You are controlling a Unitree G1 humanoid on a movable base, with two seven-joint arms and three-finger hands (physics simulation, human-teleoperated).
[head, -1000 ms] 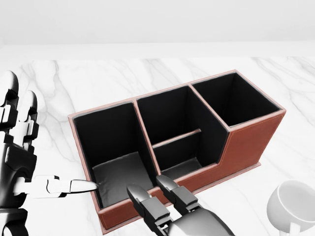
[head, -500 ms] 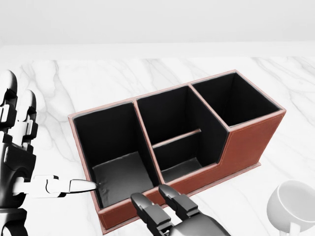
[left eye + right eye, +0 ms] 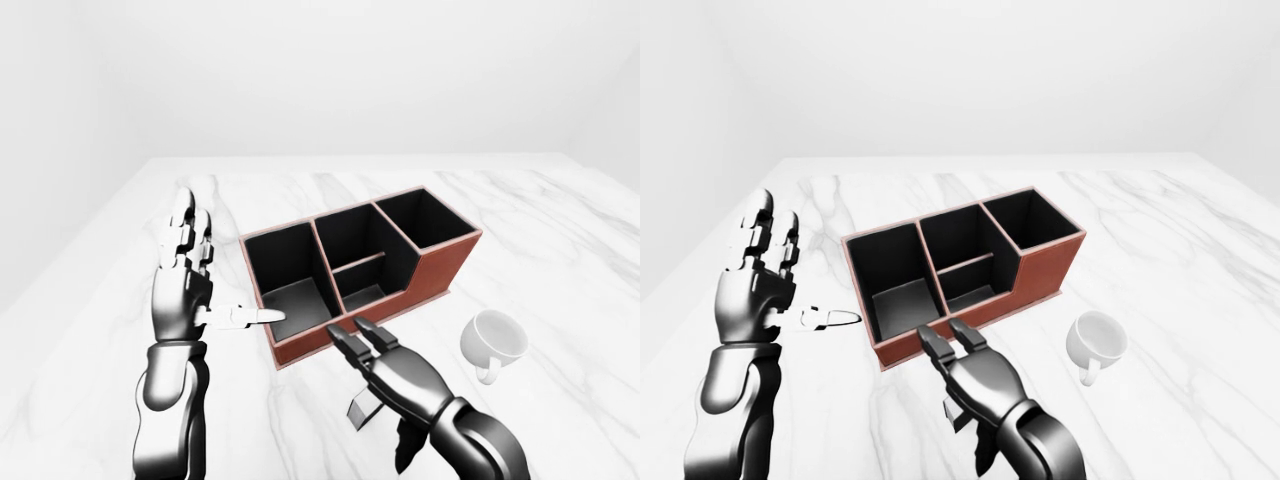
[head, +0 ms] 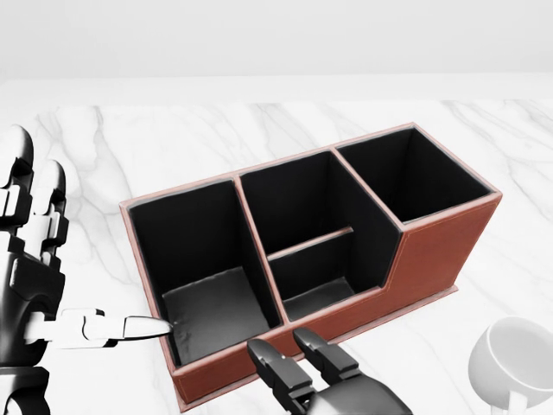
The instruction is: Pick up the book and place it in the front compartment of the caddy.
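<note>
Caddy (image 3: 360, 270) on marble table (image 3: 560, 240), brown outside, black within; its left compartment (image 4: 216, 311) empty. Left hand (image 3: 185, 285) raised beside caddy's left end, fingers spread, thumb pointing toward it. Right hand (image 3: 395, 375) spread too, empty, near caddy's low wall. White cup (image 3: 492, 340) at right.
</note>
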